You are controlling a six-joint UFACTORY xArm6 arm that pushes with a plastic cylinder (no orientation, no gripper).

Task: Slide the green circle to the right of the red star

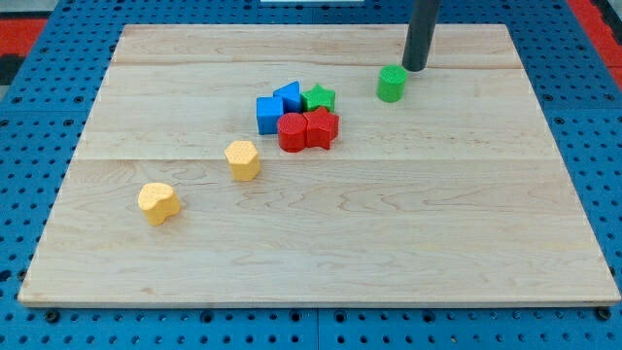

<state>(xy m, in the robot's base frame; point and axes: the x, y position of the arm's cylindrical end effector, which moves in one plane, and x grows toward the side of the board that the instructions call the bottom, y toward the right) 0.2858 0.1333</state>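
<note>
My tip (415, 68), a bare rod gripping nothing, is sitting just beside the green circle (392, 84) on its upper right, which is lying well right of the red star (322, 127).

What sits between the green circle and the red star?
Nothing: in the camera view, bare wood separates the green circle from the red star. The green star lies just above that line. My tip is up-right of the circle.
</note>
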